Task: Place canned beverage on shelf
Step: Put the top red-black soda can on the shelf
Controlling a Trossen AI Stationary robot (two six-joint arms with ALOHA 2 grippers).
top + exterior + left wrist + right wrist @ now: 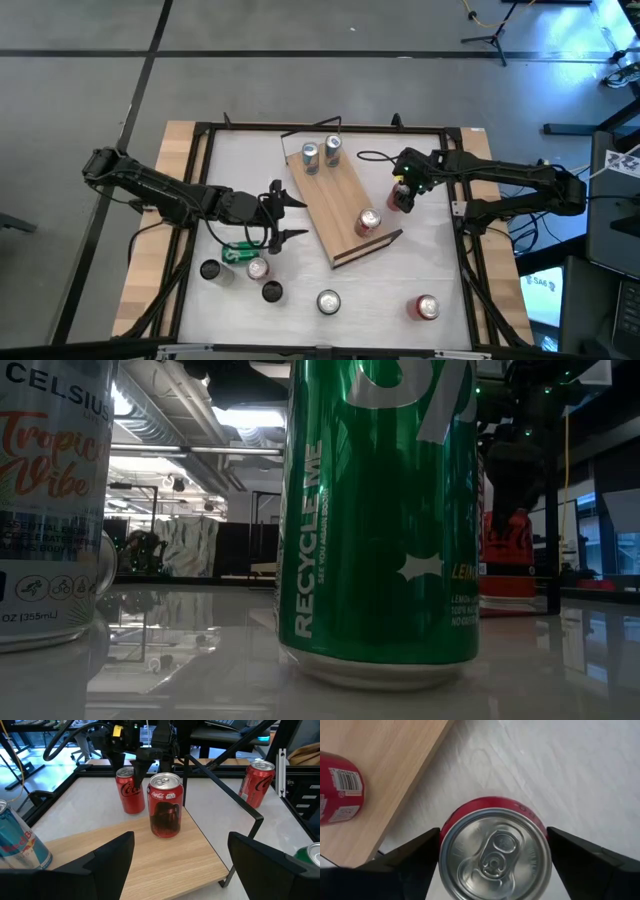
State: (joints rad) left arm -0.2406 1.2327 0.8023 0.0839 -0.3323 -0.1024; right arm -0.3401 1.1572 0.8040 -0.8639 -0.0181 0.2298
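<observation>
A: What's on the left?
B: The left gripper (pixel 287 219) hovers over the desk (pixel 430 235) beside the shelf (pixel 335 205), fingers apart and empty.
A: And right?
B: The right gripper (pixel 401 196) straddles a red can (pixel 495 852) just beside the shelf, fingers apart; one red can (pixel 368 221) stands on the shelf already.

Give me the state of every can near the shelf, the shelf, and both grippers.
Shelf: lying flat on table.
Red can on shelf: upright.
Red can beside shelf: upright on table, right gripper around it.
Left gripper: open, empty.
</observation>
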